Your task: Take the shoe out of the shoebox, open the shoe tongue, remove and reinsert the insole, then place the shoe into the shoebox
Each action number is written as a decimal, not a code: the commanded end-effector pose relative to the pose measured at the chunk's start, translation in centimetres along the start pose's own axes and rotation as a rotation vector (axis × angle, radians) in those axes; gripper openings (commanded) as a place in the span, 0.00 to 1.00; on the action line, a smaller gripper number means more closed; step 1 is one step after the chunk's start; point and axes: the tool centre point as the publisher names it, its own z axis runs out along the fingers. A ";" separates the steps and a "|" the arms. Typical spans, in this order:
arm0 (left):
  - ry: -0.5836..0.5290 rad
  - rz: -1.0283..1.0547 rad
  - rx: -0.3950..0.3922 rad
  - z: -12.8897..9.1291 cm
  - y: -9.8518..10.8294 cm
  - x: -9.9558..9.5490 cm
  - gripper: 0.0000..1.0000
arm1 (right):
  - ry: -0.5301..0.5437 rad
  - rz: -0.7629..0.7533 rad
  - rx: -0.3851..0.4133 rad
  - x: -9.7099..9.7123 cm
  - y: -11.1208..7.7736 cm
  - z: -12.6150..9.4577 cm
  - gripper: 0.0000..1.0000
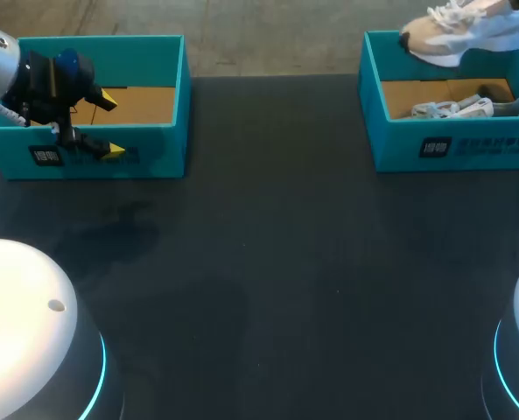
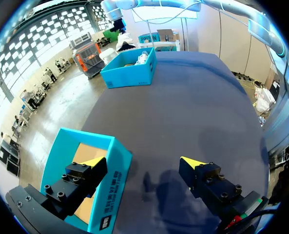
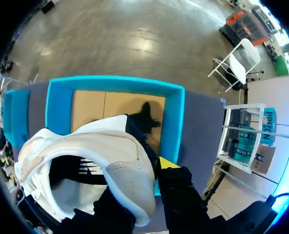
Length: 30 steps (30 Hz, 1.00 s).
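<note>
A white and beige shoe hangs above the back of the right teal shoebox. In the right wrist view my right gripper is shut on the heel rim of this shoe; one yellow fingertip shows outside it and the other is hidden by the shoe. The box's brown floor lies below. A second, grey shoe lies inside that box. My left gripper stands open at the left teal box, its fingers astride the front wall.
The left box's cardboard floor is bare. Dark tabletop stretches between the two boxes. The white arm bases stand at the near corners.
</note>
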 end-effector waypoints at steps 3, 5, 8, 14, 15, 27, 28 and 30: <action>0.001 0.001 -0.002 0.0 0.0 0.0 1.00 | 0.012 -0.001 -0.019 -0.4 -0.6 0.0 0.00; 0.001 0.001 -0.002 0.0 0.0 0.0 1.00 | 0.012 -0.001 -0.019 -0.4 -0.6 0.0 0.00; 0.001 0.001 -0.002 0.0 0.0 0.0 1.00 | 0.012 -0.001 -0.019 -0.4 -0.6 0.0 0.00; 0.001 0.001 -0.002 0.0 0.0 0.0 1.00 | 0.012 -0.001 -0.019 -0.4 -0.6 0.0 0.00; 0.001 0.001 -0.002 0.0 0.0 0.0 1.00 | 0.012 -0.001 -0.019 -0.4 -0.6 0.0 0.00; 0.001 0.001 -0.002 0.0 0.0 0.0 1.00 | -0.007 0.123 0.027 -1.3 -0.5 0.5 0.00; 0.001 0.001 -0.002 0.0 0.0 0.0 1.00 | -0.008 0.142 0.028 -1.4 -0.5 0.6 0.00; 0.001 0.001 -0.002 0.0 0.0 0.0 1.00 | -0.004 0.188 0.027 -1.6 -0.5 0.7 0.00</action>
